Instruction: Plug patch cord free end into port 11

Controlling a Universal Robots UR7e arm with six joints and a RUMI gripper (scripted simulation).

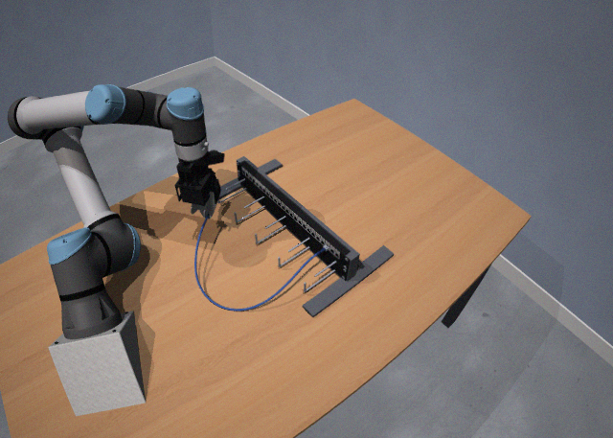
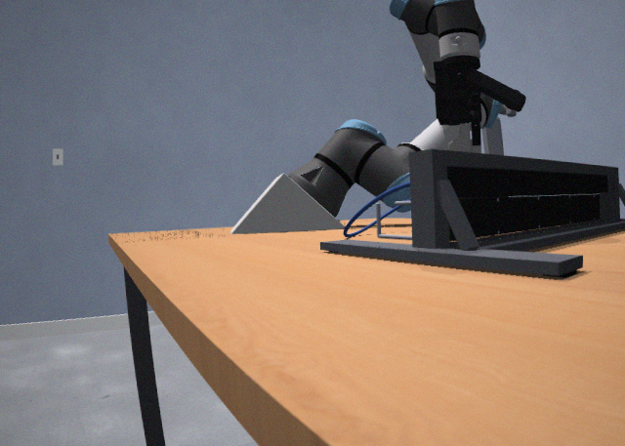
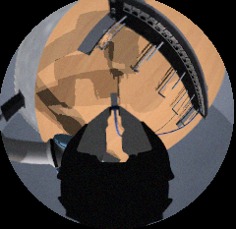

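Gripper (image 1: 207, 210) hanging above table (image 1: 396, 175), pointing down, jaws clamping free plug (image 3: 114, 99) of blue patch cord (image 1: 238, 307). Plug sitting in air just in front of rack (image 1: 297, 216), near its left end — latch direction too small to tell. Cord looping down over table, running back to port near rack's right end. Rack standing upright on both feet.
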